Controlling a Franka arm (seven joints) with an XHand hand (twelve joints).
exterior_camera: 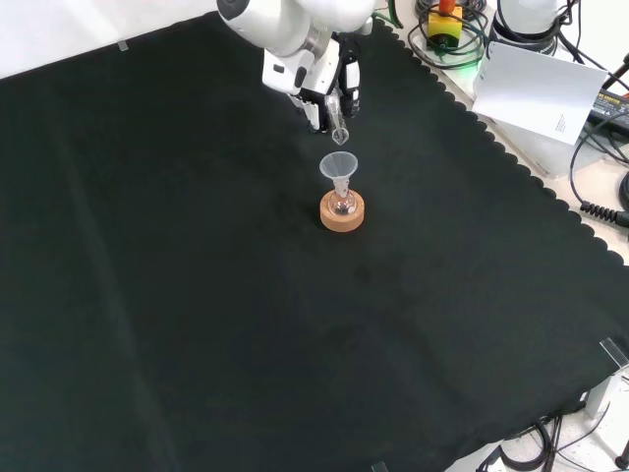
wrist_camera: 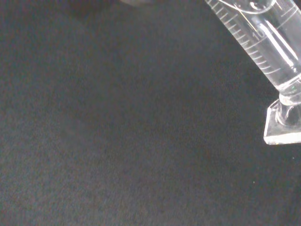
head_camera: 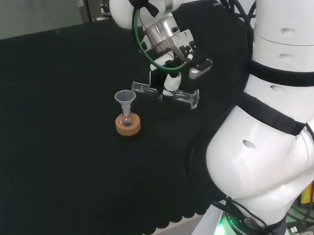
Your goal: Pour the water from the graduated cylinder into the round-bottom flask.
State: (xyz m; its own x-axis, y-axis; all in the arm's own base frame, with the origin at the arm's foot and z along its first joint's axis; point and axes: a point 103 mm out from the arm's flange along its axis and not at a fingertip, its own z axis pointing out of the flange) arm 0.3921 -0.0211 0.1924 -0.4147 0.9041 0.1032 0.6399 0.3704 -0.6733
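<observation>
A black cloth (exterior_camera: 197, 295) with a scalloped edge is spread over the bench. Near its middle a small round flask (exterior_camera: 342, 206) is seated in a cork ring (exterior_camera: 342, 214), and a clear funnel (exterior_camera: 339, 167) is set in the flask's neck. In the head view the same flask (head_camera: 127, 119), ring (head_camera: 128, 125) and funnel (head_camera: 125, 98) are seen to the left of the hand (head_camera: 171, 78). The measuring cylinder (head_camera: 166, 93) is gripped by the curled fingers and is held tipped on its side above the cloth. In the front view its mouth (exterior_camera: 339, 135) is seen just above the funnel's rim. In the wrist view the cylinder's scale and foot (wrist_camera: 282, 129) are shown close up, over bare cloth.
</observation>
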